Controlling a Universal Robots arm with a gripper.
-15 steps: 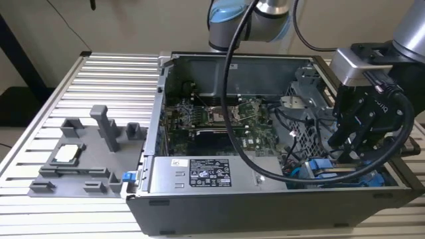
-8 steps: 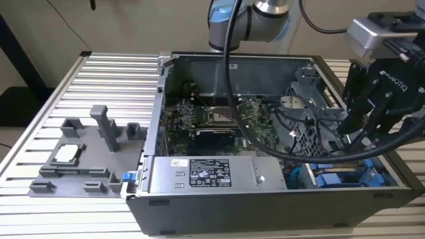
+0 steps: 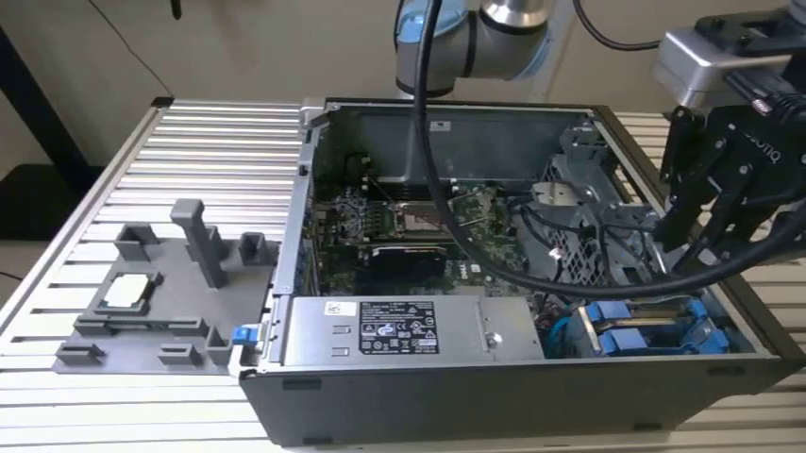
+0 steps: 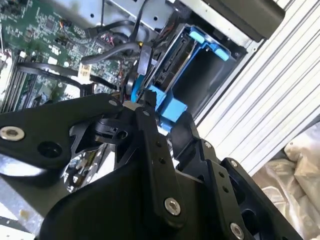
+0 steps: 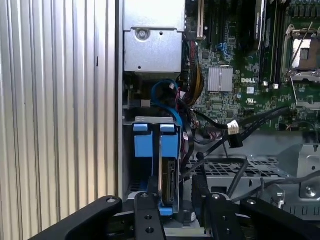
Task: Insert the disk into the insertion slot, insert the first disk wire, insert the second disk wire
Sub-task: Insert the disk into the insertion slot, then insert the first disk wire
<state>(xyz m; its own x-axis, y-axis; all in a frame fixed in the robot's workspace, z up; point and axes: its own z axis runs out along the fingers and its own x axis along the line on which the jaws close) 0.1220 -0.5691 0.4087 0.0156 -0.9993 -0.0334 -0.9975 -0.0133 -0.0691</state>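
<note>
Two blue carrier brackets (image 5: 150, 145) stand on edge in the insertion slot (image 5: 128, 150), just beside the end of the power supply (image 5: 152, 47). The disk (image 5: 170, 182) sits in one of them, its narrow edge turned outward and apart from the supply. We see the tool (image 3: 708, 231) poised over that slot, near the same end of the supply, standing part open, but we cannot tell whether it grips anything. A black lead (image 5: 233, 131) with a white tag lies loose beyond the supply's end, not touching the disk. We judge the disk dense, rigid and shock-sensitive, and its plastic frame springy and rather slick. It is best held across the bracket's long sides, clear of connector and label.
</note>
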